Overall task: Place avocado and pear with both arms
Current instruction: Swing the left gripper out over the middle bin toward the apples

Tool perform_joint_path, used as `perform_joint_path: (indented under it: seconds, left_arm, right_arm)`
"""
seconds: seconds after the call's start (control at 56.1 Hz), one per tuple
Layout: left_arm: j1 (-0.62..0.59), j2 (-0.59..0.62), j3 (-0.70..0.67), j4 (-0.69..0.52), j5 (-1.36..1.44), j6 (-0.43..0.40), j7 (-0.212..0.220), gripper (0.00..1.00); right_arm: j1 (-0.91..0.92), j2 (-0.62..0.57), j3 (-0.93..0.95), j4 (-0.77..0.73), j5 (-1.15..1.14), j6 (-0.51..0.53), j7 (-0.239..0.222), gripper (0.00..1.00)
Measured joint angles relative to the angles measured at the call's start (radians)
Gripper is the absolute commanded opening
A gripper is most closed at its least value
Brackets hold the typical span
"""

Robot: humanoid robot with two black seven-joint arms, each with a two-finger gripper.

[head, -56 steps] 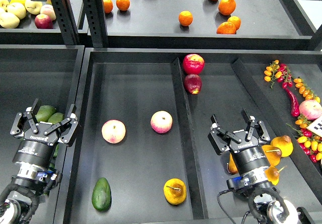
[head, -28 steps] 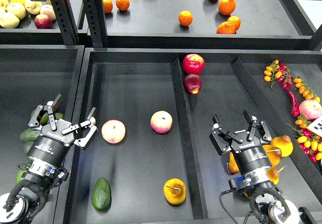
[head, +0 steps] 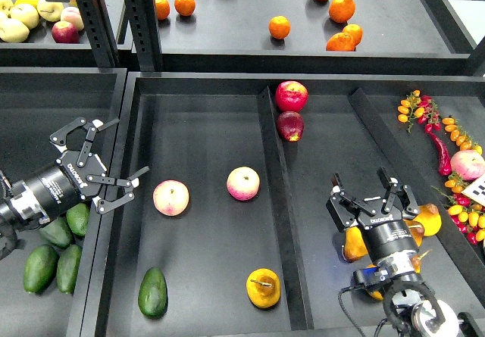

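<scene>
The avocado (head: 152,292) lay at the near left of the middle bin (head: 204,163), with the pear (head: 263,288) to its right, well apart. Two peaches (head: 171,198) sat farther back in that bin, side by side. Two apples (head: 291,95) lay just beyond the divider (head: 276,216), at its far end, one before the other. More avocados (head: 53,250) lay in the left bin, and more pears (head: 420,219) in the right one. Oranges (head: 280,27) sat on the shelf behind.

Dark green avocado (head: 152,292); golden yellow-orange pear (head: 263,288) with brown stem; two pink-and-cream peaches (head: 171,198) on black tray (head: 204,136).
</scene>
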Motion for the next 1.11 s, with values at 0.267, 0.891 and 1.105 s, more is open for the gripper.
perform_joint_path:
  seconds: [0.267,0.891,1.105]
  left_arm:
    - [-0.067,0.087,0.128,-0.011,0.055,0.0,0.019,1.0]
    - [-0.469,0.282,0.666,-0.004,0.294,0.0,0.019,1.0]
    - [-0.588,0.276,0.833,-0.004,0.406,0.0,0.019,1.0]
  right_arm:
    - [0.008,0.0,0.01,0.0,0.001,-0.054,0.0,1.0]
    - [0.02,0.0,0.047,-0.001,0.004,-0.204,0.001,1.0]
    - [0.044,0.0,0.052,-0.008,0.004,-0.221,0.001,1.0]
